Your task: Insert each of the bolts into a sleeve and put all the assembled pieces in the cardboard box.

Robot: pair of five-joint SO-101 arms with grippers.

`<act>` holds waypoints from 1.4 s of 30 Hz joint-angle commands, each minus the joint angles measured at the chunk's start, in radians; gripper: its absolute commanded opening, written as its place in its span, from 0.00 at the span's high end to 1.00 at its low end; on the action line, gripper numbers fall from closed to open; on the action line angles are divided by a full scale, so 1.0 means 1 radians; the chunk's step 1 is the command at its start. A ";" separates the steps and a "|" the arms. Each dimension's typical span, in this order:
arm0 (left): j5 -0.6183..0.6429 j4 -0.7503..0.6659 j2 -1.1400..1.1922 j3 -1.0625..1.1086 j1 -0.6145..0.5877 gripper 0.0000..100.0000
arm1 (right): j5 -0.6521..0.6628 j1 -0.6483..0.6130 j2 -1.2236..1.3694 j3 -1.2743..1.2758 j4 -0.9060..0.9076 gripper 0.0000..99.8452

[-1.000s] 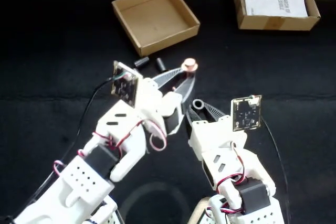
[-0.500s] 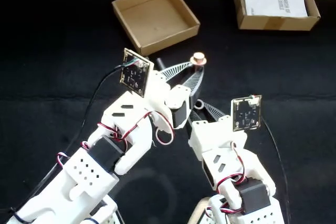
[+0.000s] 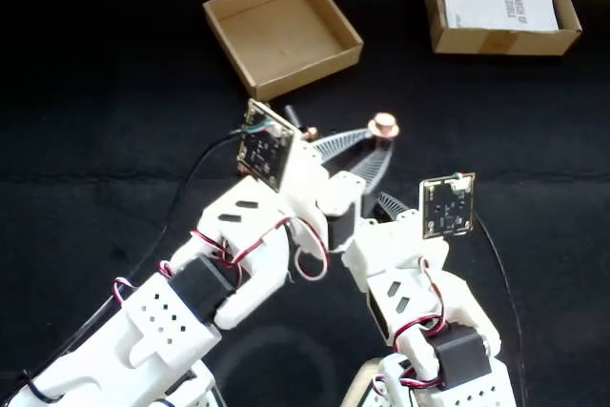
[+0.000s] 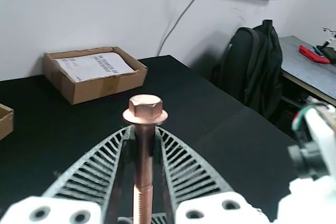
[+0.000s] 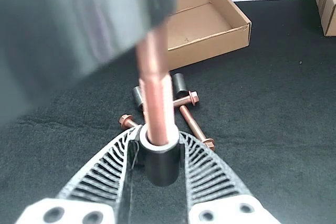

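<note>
Above the table in the high view, the left pincer [image 3: 377, 143] clamps a copper bolt [image 3: 383, 125], whose head pokes out past its tips; the cardboard box [image 3: 315, 64] lies well beyond. From the left wrist, the bolt [image 4: 143, 156] stands pinched between both fingers. From the right wrist, the right pincer [image 5: 157, 141] grips a black sleeve [image 5: 160, 169], with the bolt's shank still over its bore. Loose bolts [image 5: 195, 124] and spare sleeves [image 5: 179, 83] lie just past its tips, short of the cardboard box [image 5: 210, 43].
</note>
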 commanded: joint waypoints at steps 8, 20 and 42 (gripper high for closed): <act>0.000 -0.002 0.002 -0.001 -0.016 0.99 | 0.008 -0.001 -0.012 -0.015 -0.018 0.99; -0.031 -0.002 0.002 0.019 -0.058 0.99 | 0.008 0.001 -0.012 -0.015 -0.016 0.99; -0.043 0.052 -0.007 0.131 0.044 0.99 | 0.008 0.036 -0.008 -0.005 -0.019 0.99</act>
